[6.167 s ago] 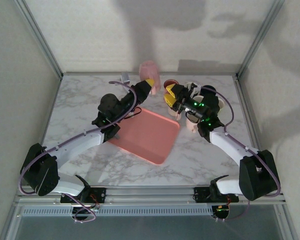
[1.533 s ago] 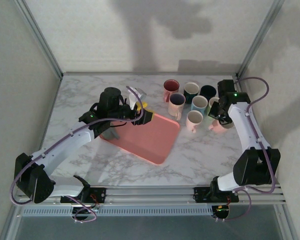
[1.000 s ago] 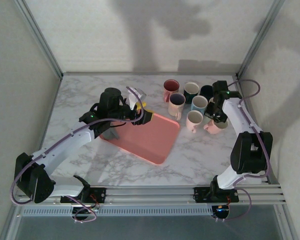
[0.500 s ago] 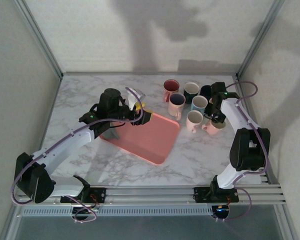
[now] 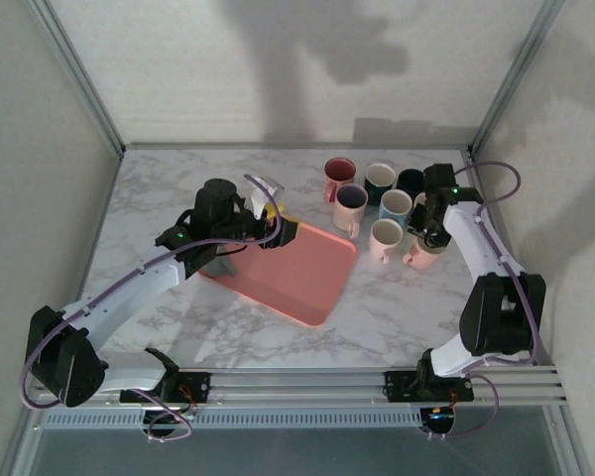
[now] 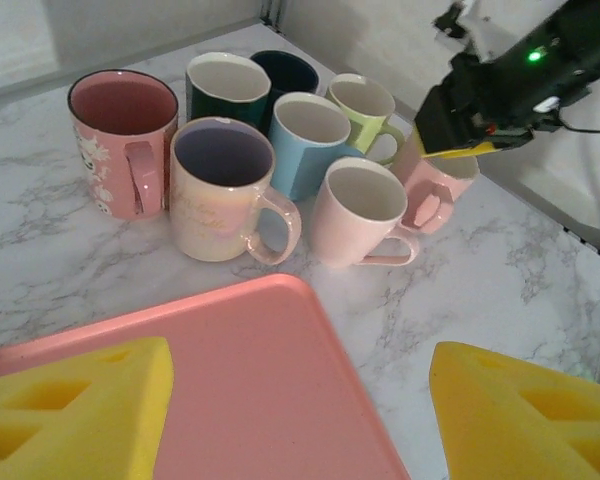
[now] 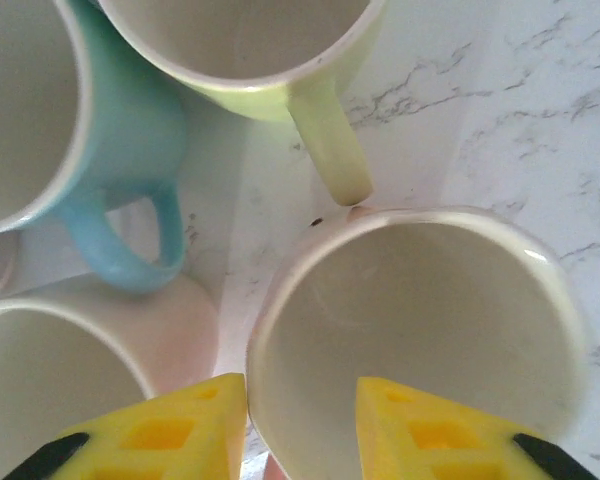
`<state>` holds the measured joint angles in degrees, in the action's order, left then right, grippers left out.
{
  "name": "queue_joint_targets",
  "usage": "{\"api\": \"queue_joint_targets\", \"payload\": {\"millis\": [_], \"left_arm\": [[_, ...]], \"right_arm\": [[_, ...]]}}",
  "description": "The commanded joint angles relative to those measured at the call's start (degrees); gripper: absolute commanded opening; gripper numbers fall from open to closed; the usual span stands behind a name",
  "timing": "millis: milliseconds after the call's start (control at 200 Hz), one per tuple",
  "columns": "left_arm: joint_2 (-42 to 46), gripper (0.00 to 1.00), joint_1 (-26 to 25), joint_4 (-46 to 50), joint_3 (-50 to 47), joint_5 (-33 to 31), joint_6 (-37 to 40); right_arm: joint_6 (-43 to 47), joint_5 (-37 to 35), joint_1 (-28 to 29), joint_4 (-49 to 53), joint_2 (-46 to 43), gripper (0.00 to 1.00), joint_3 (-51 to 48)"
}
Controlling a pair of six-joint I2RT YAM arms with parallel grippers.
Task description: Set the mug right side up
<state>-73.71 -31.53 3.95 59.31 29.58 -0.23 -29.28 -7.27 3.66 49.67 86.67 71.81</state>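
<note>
The pink mug (image 5: pixel 422 250) stands upright at the right end of the mug cluster, its mouth facing up (image 7: pixel 420 320). My right gripper (image 5: pixel 429 234) hangs straight over it, open. In the right wrist view the gripper (image 7: pixel 298 392) straddles the near rim, one yellow pad outside the wall and one inside, with a gap on the inner side. The left wrist view shows that mug (image 6: pixel 437 188) under the right gripper (image 6: pixel 448 150). My left gripper (image 5: pixel 284 224) is open and holds nothing above the pink tray's (image 5: pixel 299 270) far left corner.
Several other upright mugs crowd close on the left of the pink one: light green (image 7: pixel 280 50), blue (image 7: pixel 90 130), pale pink (image 6: pixel 358 212), cream (image 6: pixel 223 190), dark pink (image 6: pixel 123 140). The tray (image 6: pixel 230 390) lies mid-table. The frame post (image 5: pixel 496 89) stands at the right.
My right gripper's jaws have parted from the mug's rim over the last second, leaving the mug standing upright. Before that, the right arm moved far down and across. The left arm also came down, and its gripper opened.
</note>
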Motion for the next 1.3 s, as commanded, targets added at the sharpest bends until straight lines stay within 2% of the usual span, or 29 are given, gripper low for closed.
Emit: {"api": "queue_joint_targets", "payload": {"millis": [0,170,391,531,616,751,926,1152,1297], "left_arm": [[1.51,0.68,0.73,-3.36,-0.92,-3.26,-2.21],[2.05,0.68,1.03,-3.82,-1.26,-7.2,-3.74],[2.07,0.69,1.45,3.35,2.08,-25.61,-10.87],[-1.58,0.73,1.76,10.07,5.87,-34.42,-14.44],[-4.27,0.72,2.07,13.77,8.31,-38.57,-20.57],[-10.01,0.63,2.57,19.13,12.8,-38.93,-33.77],[-18.88,0.57,2.49,23.65,19.26,-42.09,-42.97],[-28.86,0.57,1.82,29.15,25.92,-47.1,-44.79],[-34.13,0.56,1.82,30.26,29.1,-46.38,-45.21]], "right_arm": [[0.47,0.16,-0.06,2.16,-4.22,0.38,-0.36],[1.98,1.58,-0.05,3.18,-8.34,0.4,0.5],[8.94,9.11,0.24,0.53,-14.14,0.43,0.38],[11.24,12.31,1.37,0.89,-14.53,0.45,1.08],[11.41,12.88,2.44,1.13,-14.4,0.45,1.22],[11.04,12.98,3.59,0.46,-13.82,0.45,1.09],[10.08,13.67,4.68,-1.69,-12.82,0.46,0.8],[10.13,16.99,4.93,-2.28,-10.54,0.47,0.8],[10.72,18.35,5.07,-3.0,-10.31,0.47,0.52]]}}
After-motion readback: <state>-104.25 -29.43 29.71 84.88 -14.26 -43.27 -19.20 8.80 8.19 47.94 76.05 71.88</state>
